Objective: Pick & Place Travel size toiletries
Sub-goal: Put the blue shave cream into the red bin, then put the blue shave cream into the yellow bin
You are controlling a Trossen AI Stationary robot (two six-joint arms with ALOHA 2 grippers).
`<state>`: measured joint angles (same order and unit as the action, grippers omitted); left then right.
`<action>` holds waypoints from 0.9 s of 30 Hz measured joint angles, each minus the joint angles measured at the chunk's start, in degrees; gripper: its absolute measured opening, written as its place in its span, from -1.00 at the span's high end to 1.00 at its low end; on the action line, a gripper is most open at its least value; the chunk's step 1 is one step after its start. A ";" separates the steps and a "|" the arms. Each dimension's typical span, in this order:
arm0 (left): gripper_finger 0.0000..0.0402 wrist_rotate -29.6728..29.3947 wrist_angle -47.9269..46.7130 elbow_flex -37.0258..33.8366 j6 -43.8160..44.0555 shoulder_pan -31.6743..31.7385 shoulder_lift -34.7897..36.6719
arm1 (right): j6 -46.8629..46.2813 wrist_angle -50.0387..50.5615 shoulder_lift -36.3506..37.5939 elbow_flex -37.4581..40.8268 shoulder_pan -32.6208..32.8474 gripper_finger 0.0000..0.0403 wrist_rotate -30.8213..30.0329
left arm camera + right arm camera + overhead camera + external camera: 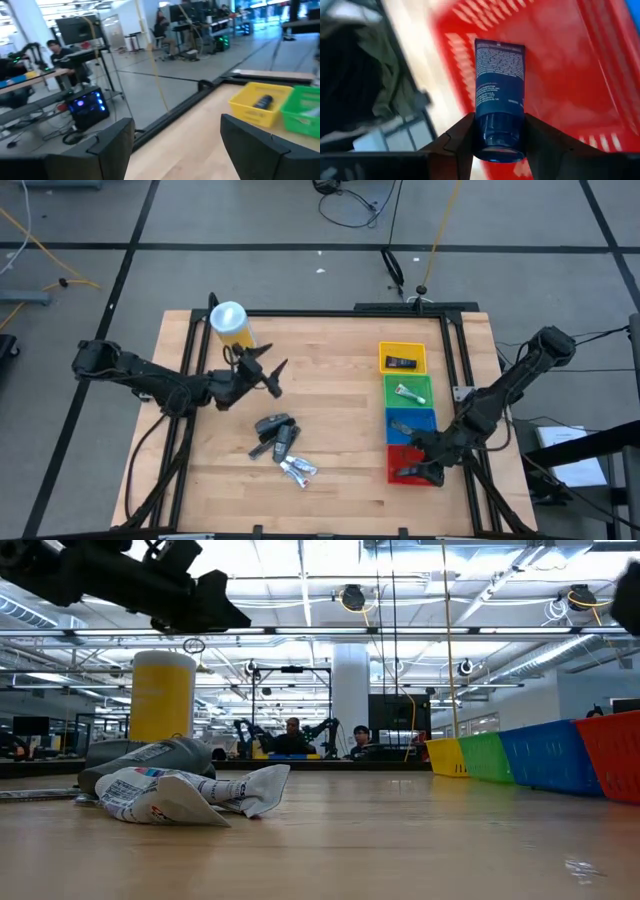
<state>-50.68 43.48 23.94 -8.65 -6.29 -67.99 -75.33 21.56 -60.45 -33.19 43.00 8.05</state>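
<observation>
Toiletries are seen from above on a wooden counter [340, 440], partly sorted. A heap of dark tubes and silvery sachets [280, 445] lies loose near the middle of the counter, so most of the work appears to be left. Along the right side stand four trays in a row: the yellow tray [402, 347] holds a dark item, the green tray [409, 381] a white-green tube [409, 393], the blue tray [411, 417] one greyish item, and the red tray [403, 453] is where the right hand [426, 471] is lowered. The left hand [268, 372] is held in the air beside a tall yellow canister [232, 326], above and behind the heap, with its fingers spread and nothing between them.

Seen from counter height, the heap is shown close up, a crumpled white sachet [185, 794] in front of dark packs, the canister behind, and the four coloured trays at the right edge.

From the left wrist, two dark fingers [107, 145] are shown wide apart and empty, with the yellow tray and a dark item in it beyond.

From the right wrist, a dark blue tube [499, 92] is clamped by its cap end between the fingers, over the red tray floor. Release is judged not yet done.
</observation>
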 joint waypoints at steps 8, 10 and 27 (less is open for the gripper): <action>-0.43 0.05 0.96 0.00 2.90 2.43 0.00 | 1.63 0.10 0.59 2.03 -0.19 0.33 3.91; -0.43 0.07 0.96 0.00 3.20 2.94 -0.02 | 2.75 0.22 1.03 2.03 -0.24 0.33 0.86; -0.43 0.23 -2.32 0.00 -5.39 1.40 -0.02 | -7.98 0.95 7.06 2.08 -2.58 -0.23 -4.72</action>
<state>-50.44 41.17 23.94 -14.04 -4.89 -68.01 -83.31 22.51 -53.38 -31.11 40.42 3.33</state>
